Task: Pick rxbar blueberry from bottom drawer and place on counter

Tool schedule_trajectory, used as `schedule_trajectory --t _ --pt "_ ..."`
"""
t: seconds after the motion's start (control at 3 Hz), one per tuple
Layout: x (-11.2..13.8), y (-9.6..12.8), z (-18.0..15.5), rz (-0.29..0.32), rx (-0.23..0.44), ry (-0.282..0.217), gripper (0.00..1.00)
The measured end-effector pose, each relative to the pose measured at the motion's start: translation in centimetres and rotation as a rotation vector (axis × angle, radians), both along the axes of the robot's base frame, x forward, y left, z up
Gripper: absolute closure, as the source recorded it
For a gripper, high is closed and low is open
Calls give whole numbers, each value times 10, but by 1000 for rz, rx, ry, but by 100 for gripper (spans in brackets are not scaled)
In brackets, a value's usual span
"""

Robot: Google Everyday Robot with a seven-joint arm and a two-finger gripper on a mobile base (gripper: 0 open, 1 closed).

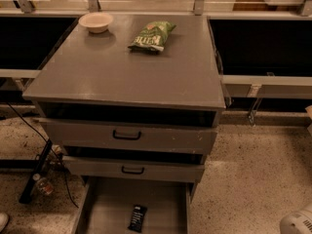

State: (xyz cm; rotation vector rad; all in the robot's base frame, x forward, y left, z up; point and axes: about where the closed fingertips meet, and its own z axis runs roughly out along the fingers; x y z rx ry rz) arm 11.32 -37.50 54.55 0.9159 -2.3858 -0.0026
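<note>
The rxbar blueberry [137, 218], a small dark bar with pale lettering, lies flat on the floor of the open bottom drawer [109, 204], near its front middle. The counter [122, 67] is the broad grey top of the drawer cabinet above it. My gripper is out of view. Only a white rounded robot part [297, 222] shows in the bottom right corner, to the right of the drawer and well apart from the bar.
A green chip bag [152, 35] and a pale bowl [96, 21] sit at the back of the counter. Both upper drawers [126, 135] with black handles stand slightly out. A bottle [43, 185] and cables [29, 130] lie on the speckled floor at left.
</note>
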Motion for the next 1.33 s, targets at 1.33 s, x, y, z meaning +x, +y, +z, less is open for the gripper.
schedule_trajectory --t 1.33 --pt "33 48 -23 70 88 -40 0"
